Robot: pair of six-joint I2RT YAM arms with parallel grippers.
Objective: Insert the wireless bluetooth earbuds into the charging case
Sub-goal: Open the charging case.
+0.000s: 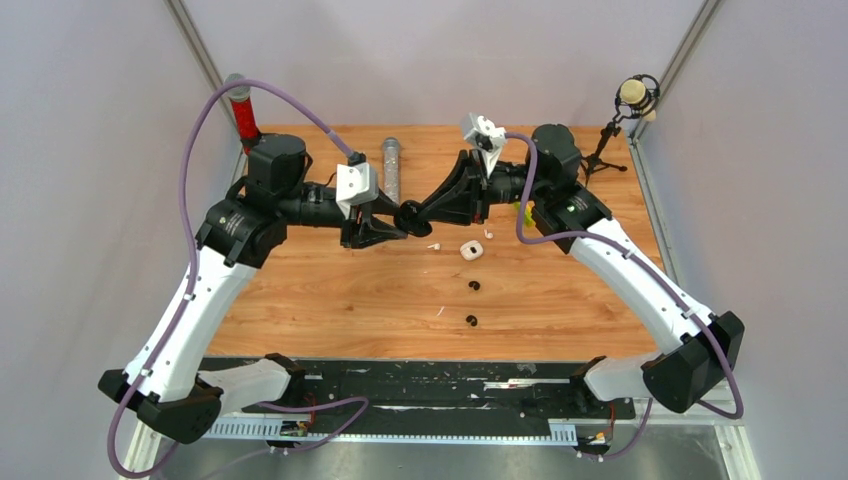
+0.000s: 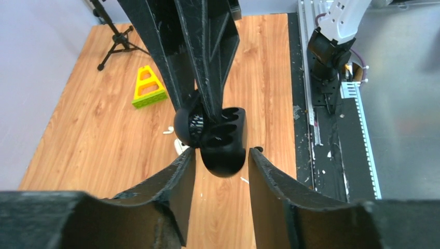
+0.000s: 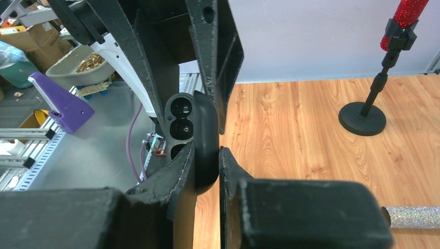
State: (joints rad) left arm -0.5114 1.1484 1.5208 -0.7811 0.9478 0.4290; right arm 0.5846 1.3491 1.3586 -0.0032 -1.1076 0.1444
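Left gripper (image 2: 222, 151) hugs the base of the black charging case (image 2: 228, 136) between its fingers, and the right gripper (image 3: 206, 149) is pinched narrow on the lid. I'd hold the base steady and lever gently. The wells look empty to me. The earbuds (image 1: 474, 286) are down on the table (image 1: 330, 300) below both sets of fingers, near a white case (image 1: 470, 249).

This is a robotics lab. Two robot arms (image 1: 205, 290) trailing purple cables (image 1: 188, 190) are bolted to a slotted metal rail (image 1: 400, 432) at a wooden surface (image 1: 330, 300) walled by plain panels (image 1: 90, 150). A microphone (image 1: 634, 93) stands there, and a cardboard box (image 3: 36, 35) sits beyond.
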